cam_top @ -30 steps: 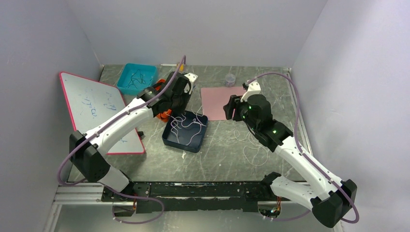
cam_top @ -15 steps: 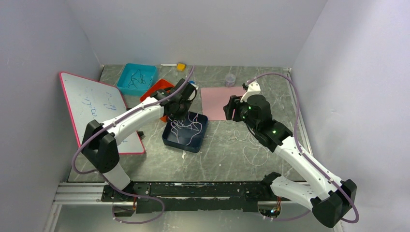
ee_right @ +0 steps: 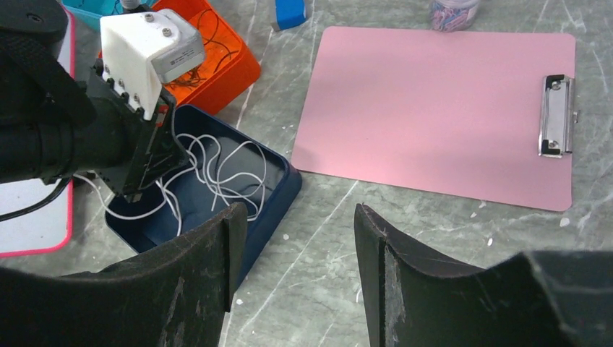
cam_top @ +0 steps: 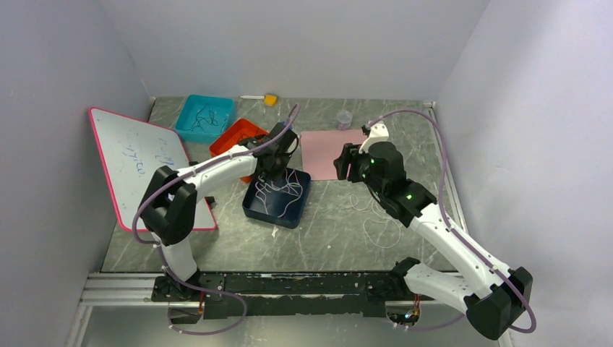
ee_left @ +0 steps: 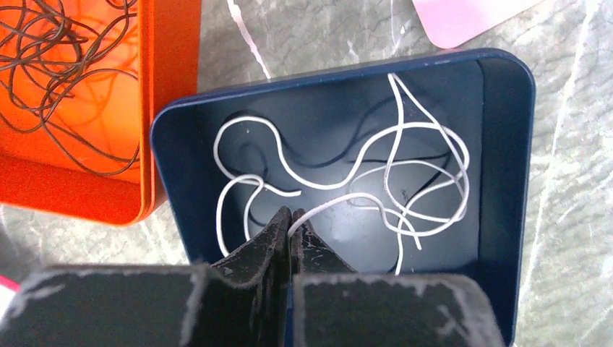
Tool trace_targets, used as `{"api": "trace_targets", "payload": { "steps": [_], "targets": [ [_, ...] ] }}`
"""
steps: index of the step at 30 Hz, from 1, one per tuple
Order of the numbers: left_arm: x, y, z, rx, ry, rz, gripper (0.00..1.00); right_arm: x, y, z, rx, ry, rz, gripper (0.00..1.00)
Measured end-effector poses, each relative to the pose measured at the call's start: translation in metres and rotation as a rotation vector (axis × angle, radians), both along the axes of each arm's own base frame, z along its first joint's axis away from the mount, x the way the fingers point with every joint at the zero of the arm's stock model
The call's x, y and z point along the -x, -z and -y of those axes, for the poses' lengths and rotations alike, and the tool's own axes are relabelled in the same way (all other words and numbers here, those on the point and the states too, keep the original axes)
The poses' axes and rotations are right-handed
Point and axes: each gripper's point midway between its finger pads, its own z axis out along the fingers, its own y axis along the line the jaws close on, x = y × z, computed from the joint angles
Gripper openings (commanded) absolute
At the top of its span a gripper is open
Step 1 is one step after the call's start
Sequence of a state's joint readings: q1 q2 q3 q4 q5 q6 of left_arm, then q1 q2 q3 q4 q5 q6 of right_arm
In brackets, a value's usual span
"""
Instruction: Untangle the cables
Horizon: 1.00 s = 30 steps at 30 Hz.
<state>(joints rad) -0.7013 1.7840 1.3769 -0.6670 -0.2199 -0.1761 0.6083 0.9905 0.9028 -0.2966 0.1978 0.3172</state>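
White cables (ee_left: 340, 184) lie looped in the navy tray (ee_left: 506, 144) just ahead of our left pincer (ee_left: 290, 217), clamped shut on one strand, so we should lower it into the tray and let it go while the right pincer (ee_right: 298, 213) hangs half-open, empty.

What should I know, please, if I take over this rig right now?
Left gripper: shut on a white cable in the blue tray.
Right gripper: open, empty, above the table.
Dark cables lie in the orange tray, more in the teal tray; a loose white cable lies on the table.
Done: most cables apparently sorted into trays. Left: that loose cable.
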Motion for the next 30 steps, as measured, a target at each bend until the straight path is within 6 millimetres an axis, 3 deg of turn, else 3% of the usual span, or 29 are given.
{"api": "trace_targets", "payload": {
  "steps": [5,19,23,30],
  "targets": [
    [-0.009,0.015,0.007,0.036,0.004,0.031,0.1,0.001,0.005,0.001,0.005,0.001,-0.01,0.6],
    [-0.024,0.019,0.013,0.092,-0.008,0.121,0.48,0.004,0.011,0.002,-0.002,0.006,-0.023,0.6],
    [-0.025,0.007,0.012,0.11,-0.01,0.144,0.55,0.004,0.014,0.002,0.0,0.006,-0.027,0.6],
    [-0.028,-0.026,0.016,0.189,-0.001,0.2,0.57,0.004,0.018,0.001,0.006,0.003,-0.038,0.6]
  ]
}}
